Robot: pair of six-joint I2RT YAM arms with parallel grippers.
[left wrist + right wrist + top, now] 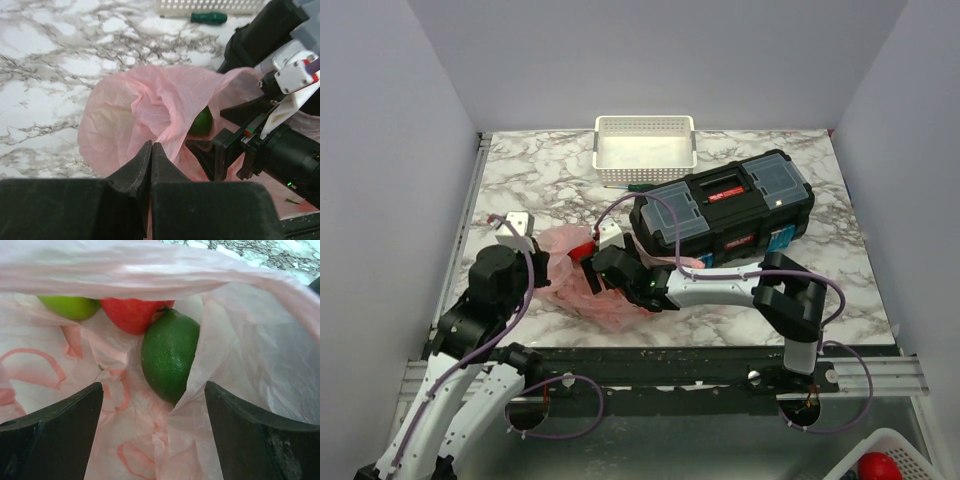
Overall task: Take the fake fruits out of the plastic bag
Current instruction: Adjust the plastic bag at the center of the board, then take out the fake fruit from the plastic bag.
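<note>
dark green fruit [169, 360]: long axis toward right gripper [152, 440], jaws wide
left gripper [151, 160]: pinching plastic bag [130, 110]
red apple [131, 315]: right wrist view, not left

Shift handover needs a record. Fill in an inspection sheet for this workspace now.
Surface: marble-pattern table.
Job's things: pink plastic bag at front left; light green fruit, red fruit, dark green fruit inside.
Clutter: black toolbox, white basket, green-handled screwdriver.
Grippers: left gripper shut on the bag; right gripper open in its mouth, flanking the dark green fruit.
Cables: purple cables along both arms.
Surroundings: grey walls; white bin beyond the table.
</note>
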